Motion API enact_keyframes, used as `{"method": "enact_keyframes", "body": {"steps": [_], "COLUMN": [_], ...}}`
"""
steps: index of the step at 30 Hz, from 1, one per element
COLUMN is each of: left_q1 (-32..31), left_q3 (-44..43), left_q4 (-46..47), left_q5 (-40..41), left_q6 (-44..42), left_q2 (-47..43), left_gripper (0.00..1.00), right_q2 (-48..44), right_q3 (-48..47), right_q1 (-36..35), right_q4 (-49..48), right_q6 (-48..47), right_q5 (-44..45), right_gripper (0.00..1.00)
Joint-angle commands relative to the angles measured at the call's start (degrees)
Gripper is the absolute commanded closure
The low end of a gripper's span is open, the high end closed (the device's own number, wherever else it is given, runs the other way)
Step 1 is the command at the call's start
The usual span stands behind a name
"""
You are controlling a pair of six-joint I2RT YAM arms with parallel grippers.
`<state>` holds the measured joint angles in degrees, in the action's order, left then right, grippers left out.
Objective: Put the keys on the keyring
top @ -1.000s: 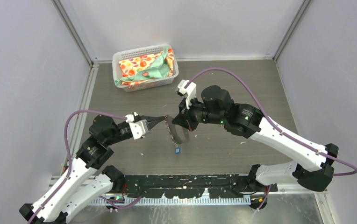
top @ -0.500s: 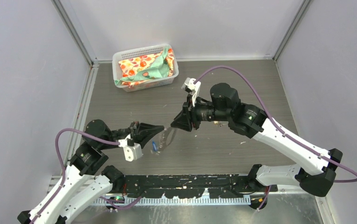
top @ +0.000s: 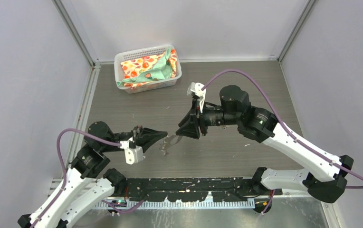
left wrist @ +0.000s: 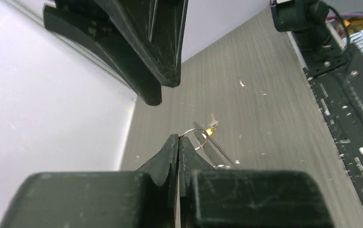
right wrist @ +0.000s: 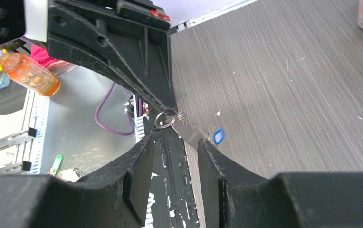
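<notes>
L gripper [left wrist: 178, 138] clamping keyring [right wrist: 187, 133]; R gripper [right wrist: 176, 143] hanging narrowly open, empty. Blue key [right wrist: 219, 136] showing at its end. IMO R should be closing in slow, L holding rigid.

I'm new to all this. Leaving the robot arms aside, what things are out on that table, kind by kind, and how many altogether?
Keys: 2, one blue-headed, one yellow-orange-headed
Keyring: 1
Basket: 1
Cloth bundle: 1, inside the basket
Total: 5
</notes>
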<state>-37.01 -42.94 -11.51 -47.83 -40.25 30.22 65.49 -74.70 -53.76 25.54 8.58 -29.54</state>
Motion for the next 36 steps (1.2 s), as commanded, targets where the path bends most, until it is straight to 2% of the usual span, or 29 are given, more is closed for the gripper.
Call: {"method": "enact_keyframes", "body": {"steps": [1,5,9,16,26,36], "left_q1": [-0.1,0.0,0.0,-0.1,-0.1,-0.1], "left_q3": [-2.5,-4.6,-5.3,-4.5,-4.4,-4.8], "left_q4": [2.9,2.1,0.9,2.6,3.6,4.1], "left_q5": [2.7,8.4,14.2,16.7,18.2,18.3], "left_q6": [11.9,22.0,27.2,27.1,30.1,31.6], "left_q2": [1.6,4.5,6.1,5.9,6.3,6.5], "left_gripper": [1.0,0.99,0.99,0.99,0.99,0.99], "right_q2": [-2.0,-2.7,-3.2,0.1,2.3,4.8], "right_q3": [-1.8,0.0,1.2,-1.4,-0.3,-0.4], "right_q1": [0.2,0.2,-0.1,-1.2,-4.3,-6.2], "right_q4": [-4.0,-7.6,-8.4,-3.7,-7.1,-6.9], "right_q6": [-0.5,2.9,3.9,1.4,0.1,-1.2], "right_q5": [0.1,2.9,4.6,8.8,15.1,17.9], "right_gripper": [0.56,0.55,0.5,0.51,0.63,0.65]}}
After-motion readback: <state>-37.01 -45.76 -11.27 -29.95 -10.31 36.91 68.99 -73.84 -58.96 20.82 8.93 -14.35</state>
